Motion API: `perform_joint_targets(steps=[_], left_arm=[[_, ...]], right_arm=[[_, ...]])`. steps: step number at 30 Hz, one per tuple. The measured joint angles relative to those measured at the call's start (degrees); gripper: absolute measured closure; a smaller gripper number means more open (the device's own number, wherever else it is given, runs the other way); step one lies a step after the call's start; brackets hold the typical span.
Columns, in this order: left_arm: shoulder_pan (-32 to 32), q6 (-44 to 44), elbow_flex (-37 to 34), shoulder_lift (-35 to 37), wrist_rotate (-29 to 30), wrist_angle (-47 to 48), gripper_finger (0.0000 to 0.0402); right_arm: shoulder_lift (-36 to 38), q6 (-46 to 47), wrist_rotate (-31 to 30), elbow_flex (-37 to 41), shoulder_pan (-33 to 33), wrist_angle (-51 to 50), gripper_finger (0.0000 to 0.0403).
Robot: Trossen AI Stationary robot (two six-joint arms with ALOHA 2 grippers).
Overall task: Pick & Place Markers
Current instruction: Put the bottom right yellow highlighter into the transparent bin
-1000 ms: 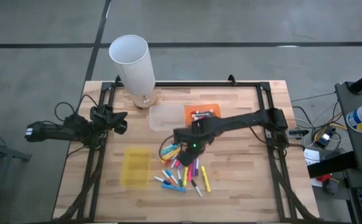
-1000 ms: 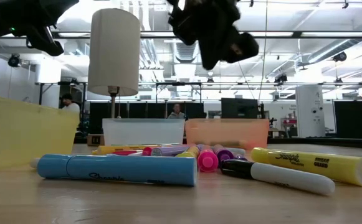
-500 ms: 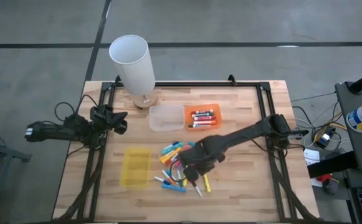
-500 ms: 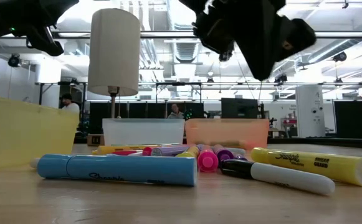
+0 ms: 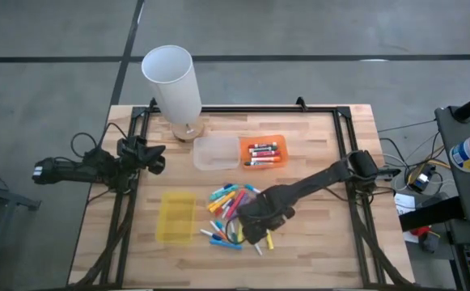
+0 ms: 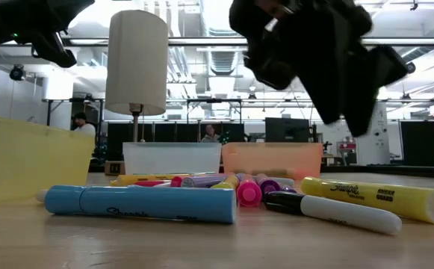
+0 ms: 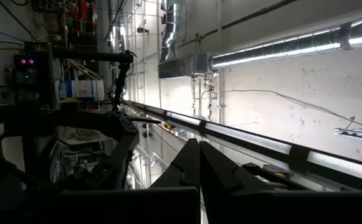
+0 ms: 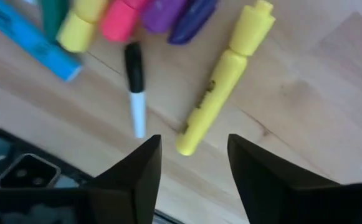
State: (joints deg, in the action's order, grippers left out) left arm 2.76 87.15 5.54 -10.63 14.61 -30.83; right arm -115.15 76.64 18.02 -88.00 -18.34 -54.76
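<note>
Several markers [image 5: 236, 212] in mixed colours lie loose on the wooden table. My right gripper [image 5: 257, 229] hangs open above the near right part of the pile, pointing steeply down. In the right wrist view its two fingers [image 8: 144, 167] stand either side of the near end of a yellow marker [image 8: 225, 81], above it. A black-and-white marker [image 8: 134, 93] lies beside that one. In the low view the right gripper [image 6: 329, 75] is clear above the yellow marker [image 6: 373, 199]. My left gripper [image 5: 158, 159] waits shut at the table's left edge, its fingers [image 7: 199, 167] raised toward the ceiling.
An orange tray [image 5: 277, 141] holding a few markers and a clear tray [image 5: 215, 152] stand at the back middle. A yellow tray [image 5: 176, 217] sits left of the pile. A tall white cylinder [image 5: 172, 81] stands at the far left. Bare wood lies right of the pile.
My right gripper has moved from near the orange tray toward the table's near edge and down over the marker pile, rolling as it went, and has opened. The markers lie as before.
</note>
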Motion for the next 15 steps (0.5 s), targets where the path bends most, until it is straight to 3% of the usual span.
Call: perform_joint_targets(steps=[15], left_arm=[[0.00,0.02,0.00,0.00,0.02,0.00,0.0402]], right_arm=[[-0.04,6.20,-0.18,8.61,-0.99,13.05,0.0225]])
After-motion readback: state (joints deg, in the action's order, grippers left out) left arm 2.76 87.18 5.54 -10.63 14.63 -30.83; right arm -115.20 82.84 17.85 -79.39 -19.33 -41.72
